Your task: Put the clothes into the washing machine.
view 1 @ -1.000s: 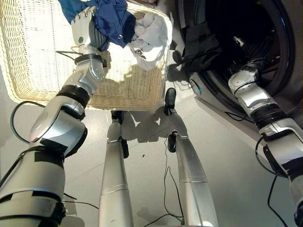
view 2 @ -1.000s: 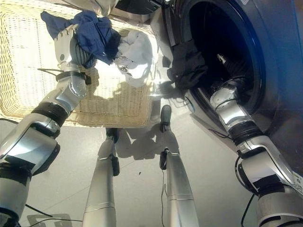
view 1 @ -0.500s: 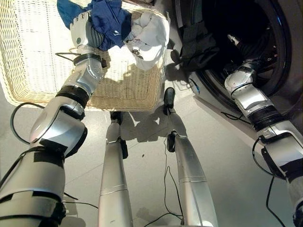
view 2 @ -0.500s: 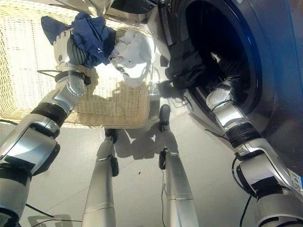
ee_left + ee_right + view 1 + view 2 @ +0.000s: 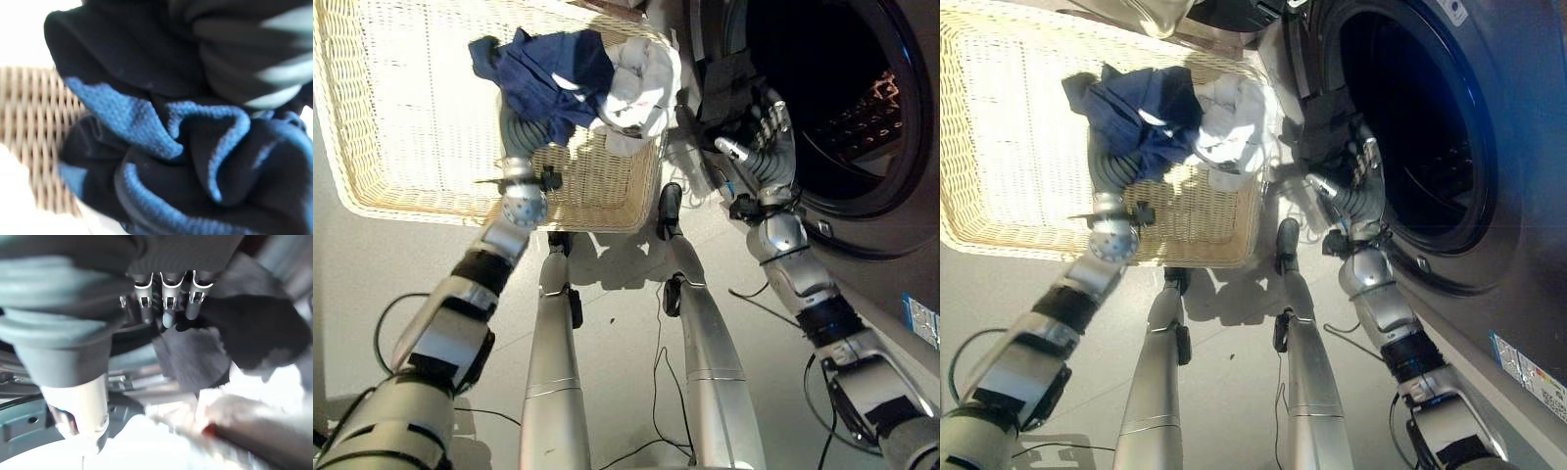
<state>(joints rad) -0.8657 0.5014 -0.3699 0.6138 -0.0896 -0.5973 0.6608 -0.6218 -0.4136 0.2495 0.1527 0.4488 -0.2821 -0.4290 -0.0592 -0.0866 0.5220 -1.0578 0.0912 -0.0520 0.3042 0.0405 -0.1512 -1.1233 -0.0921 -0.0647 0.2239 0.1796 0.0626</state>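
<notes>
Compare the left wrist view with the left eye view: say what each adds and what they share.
The left wrist view adds close detail: the knit weave and bunched folds of the blue garment, lying right against the left hand at its ribbed cover.

The left eye view adds the wider scene: a white garment at the basket's corner, a dark garment draped at the opening of the washing machine, and the right hand open in front of it.

Both show the blue garment over the left hand and the wicker basket.
</notes>
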